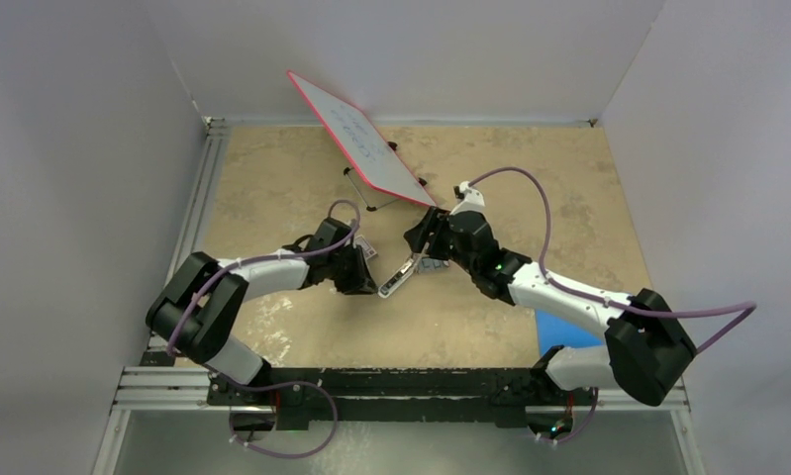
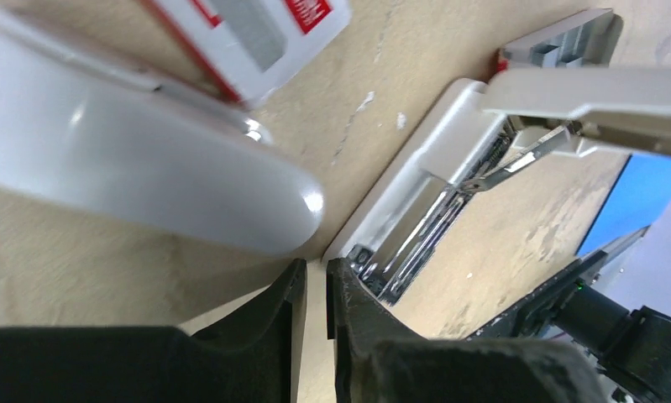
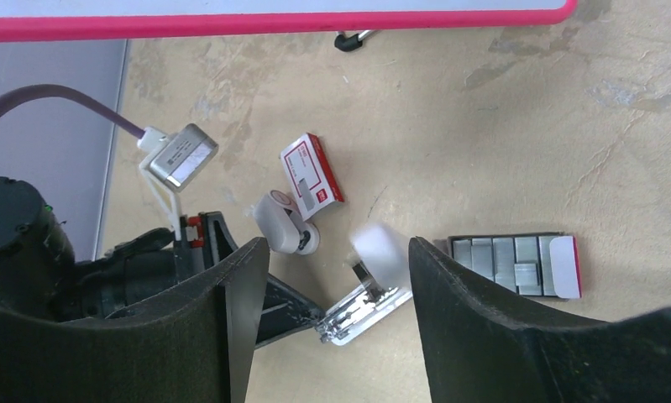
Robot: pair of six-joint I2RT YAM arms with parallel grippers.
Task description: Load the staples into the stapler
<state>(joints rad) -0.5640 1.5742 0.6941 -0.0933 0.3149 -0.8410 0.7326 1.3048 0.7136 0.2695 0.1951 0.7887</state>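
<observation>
The white stapler (image 1: 399, 277) lies open on the table, its metal channel (image 2: 424, 218) bared and its upper arm (image 2: 584, 92) raised. My left gripper (image 2: 317, 273) is shut and empty, its tips against the stapler's front end. My right gripper (image 3: 338, 248) is open wide above the stapler (image 3: 365, 311), with the blurred white upper arm (image 3: 380, 252) near its right finger. The red and white staples box (image 3: 312, 170) lies just beyond and also shows in the left wrist view (image 2: 256, 34). Its open tray of staple strips (image 3: 512, 264) lies to the right.
A red-framed whiteboard (image 1: 361, 148) stands tilted on its legs at the back. A blue pad (image 1: 559, 332) lies under my right arm. A white rounded object (image 3: 281, 222) sits beside the staples box. White walls enclose the table on three sides.
</observation>
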